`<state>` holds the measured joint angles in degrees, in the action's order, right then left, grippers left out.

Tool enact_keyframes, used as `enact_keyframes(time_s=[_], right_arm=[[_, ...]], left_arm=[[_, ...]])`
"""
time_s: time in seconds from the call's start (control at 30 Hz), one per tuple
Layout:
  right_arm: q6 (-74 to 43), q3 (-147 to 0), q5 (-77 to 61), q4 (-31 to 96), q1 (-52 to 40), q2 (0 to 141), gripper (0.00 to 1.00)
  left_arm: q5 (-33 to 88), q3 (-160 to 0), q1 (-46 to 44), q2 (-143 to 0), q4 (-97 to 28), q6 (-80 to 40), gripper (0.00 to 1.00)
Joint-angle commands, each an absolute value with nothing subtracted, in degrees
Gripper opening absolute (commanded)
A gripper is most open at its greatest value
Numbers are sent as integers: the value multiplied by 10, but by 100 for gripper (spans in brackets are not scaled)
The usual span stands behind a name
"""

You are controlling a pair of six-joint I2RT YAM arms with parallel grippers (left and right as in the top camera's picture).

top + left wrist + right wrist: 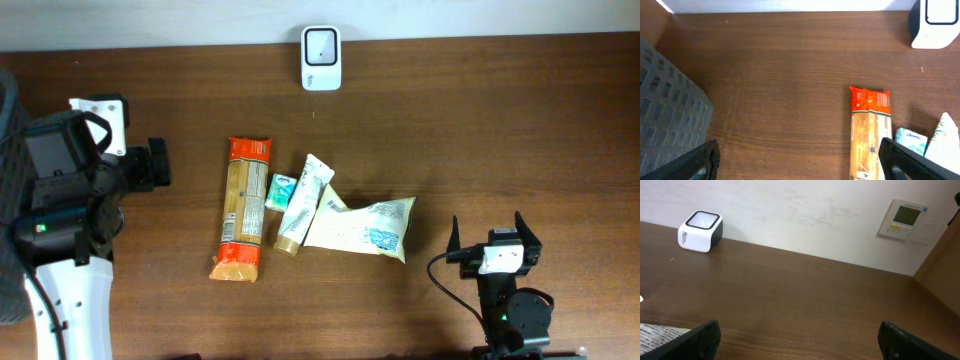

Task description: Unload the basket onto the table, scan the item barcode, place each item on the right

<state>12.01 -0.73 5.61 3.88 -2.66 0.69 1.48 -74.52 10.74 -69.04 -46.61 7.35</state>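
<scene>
1. Left gripper (160, 165): jaws released and spread wide, nothing between them. The packet of pasta (870, 135) lies flat on the table (500, 130), ahead of these jaws and just inside the line of the right-hand finger (912, 160). It is apart from both fingers.

2. Right gripper (490, 232): jaws likewise released and empty. A white pouch (365, 228) lies ahead of them, off to the left-hand finger's side.

3. The scanner (321, 57) stands well ahead of both pairs of jaws, at the far table edge. Its window faces up, so a barcode presumably must be carried over it face down.

4. A tube (303, 205) and a small teal pack (281, 190) lie between the pasta and the pouch, and the tube overlaps the pouch. The pasta has the clearest sides, so it is the likeliest item to grasp first. A barcode label is visible on its upward face.
</scene>
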Motion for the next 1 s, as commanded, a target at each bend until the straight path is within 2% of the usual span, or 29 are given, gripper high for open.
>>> enact_keyframes(time_s=[0.0,0.27,0.4,0.87,0.97], right_arm=[[118,-3,65,41,-22,4,99],[118,-3,65,41,-22,4,99],[118,-3,65,41,-22,4,98],[118,-3,65,41,-22,4,99],[118,-3,65,41,-22,4,99]], left_arm=[[6,-751,110,-686,-463,87,99],[1,-750,111,-693,-455,87,99],[28,-750,161,-713,-442,85,99],[26,-750,163,-714,-457,85,99],[88,-750,163,-714,-448,100,99]])
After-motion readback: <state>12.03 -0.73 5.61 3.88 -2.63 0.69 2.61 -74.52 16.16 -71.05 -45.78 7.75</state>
